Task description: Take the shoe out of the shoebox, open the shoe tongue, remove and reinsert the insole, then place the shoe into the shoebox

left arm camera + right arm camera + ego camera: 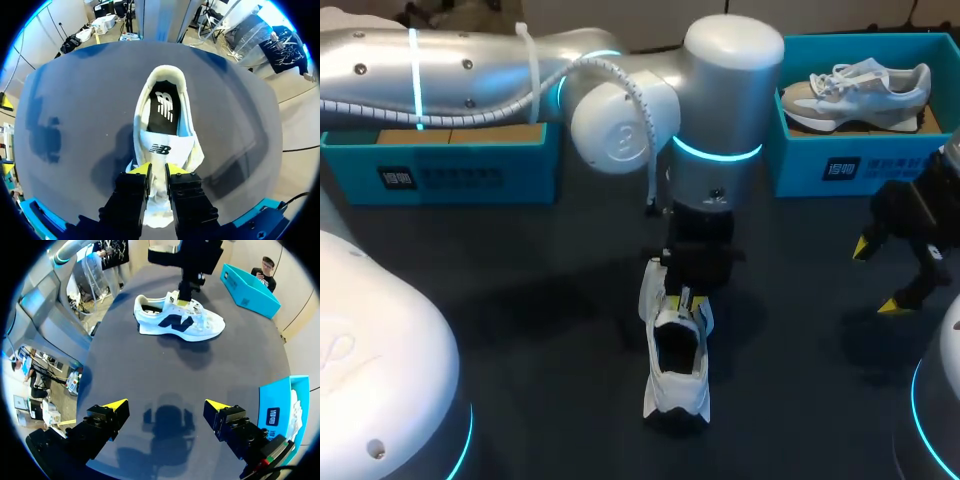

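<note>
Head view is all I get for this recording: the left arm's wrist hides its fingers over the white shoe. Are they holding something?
Observer: Yes. The left wrist view shows the left gripper shut on the shoe tongue.
Operator: Insole in or out?
Observer: In. A dark insole lies inside the white shoe.
Operator: Anything between the right fingers?
Observer: No. The right wrist view shows the right gripper open over bare table, with nothing between its tips.
</note>
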Robot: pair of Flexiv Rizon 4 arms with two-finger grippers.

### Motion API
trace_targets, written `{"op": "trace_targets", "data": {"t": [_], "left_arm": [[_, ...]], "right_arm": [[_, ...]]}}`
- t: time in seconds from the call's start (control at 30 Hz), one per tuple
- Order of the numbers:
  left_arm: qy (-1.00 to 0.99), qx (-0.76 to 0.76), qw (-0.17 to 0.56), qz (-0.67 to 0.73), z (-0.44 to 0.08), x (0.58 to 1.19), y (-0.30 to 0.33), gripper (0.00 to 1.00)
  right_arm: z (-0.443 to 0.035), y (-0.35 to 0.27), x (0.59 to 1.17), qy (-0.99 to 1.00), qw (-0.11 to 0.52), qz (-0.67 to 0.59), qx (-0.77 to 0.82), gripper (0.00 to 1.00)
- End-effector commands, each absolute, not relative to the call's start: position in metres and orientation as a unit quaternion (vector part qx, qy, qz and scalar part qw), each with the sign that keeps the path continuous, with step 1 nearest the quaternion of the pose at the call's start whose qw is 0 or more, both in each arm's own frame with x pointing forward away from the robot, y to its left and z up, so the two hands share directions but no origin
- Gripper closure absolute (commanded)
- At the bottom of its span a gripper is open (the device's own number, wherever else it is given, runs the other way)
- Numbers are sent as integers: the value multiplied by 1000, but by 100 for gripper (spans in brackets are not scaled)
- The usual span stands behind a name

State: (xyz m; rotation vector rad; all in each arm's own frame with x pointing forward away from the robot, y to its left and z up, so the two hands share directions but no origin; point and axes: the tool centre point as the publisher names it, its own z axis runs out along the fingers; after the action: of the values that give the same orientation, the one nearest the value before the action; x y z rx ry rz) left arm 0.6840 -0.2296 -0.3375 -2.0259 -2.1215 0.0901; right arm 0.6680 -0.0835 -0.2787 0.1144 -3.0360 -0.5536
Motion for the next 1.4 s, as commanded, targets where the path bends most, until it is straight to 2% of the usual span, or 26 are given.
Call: {"op": "trace_targets", "data": {"t": [0.03,0.2,0.5,0.87,1.0,1.2,1.27,1.3,1.33,1.4], "left_arm": [[-717,-690,93,37,-345,673,-212,80],[-712,-697,87,25,-349,658,-209,80],[-709,-701,66,31,-325,654,-225,81],[-714,-694,91,34,-357,653,-230,80],[-714,-695,74,38,-338,648,-218,80],[-720,-691,56,31,-296,636,-204,73],[-731,-679,64,26,-285,634,-200,64],[-736,-673,73,21,-282,634,-200,53],[-742,-667,70,18,-279,635,-199,0],[-755,-649,88,22,-275,635,-197,0]], "right_arm": [[-280,-83,668,-983,27,-178,37,0],[-280,-83,668,-983,27,-178,37,0],[-280,-83,668,-983,27,-178,37,0],[-280,-83,668,-983,27,-178,37,0],[-280,-83,668,-983,27,-178,37,0],[-280,-83,668,-983,27,-178,37,0],[-280,-83,668,-983,27,-178,37,0],[-280,-83,668,-983,27,-178,37,0],[-280,-83,668,-983,27,-178,37,0],[-280,-83,668,-983,27,-178,37,0]]}}
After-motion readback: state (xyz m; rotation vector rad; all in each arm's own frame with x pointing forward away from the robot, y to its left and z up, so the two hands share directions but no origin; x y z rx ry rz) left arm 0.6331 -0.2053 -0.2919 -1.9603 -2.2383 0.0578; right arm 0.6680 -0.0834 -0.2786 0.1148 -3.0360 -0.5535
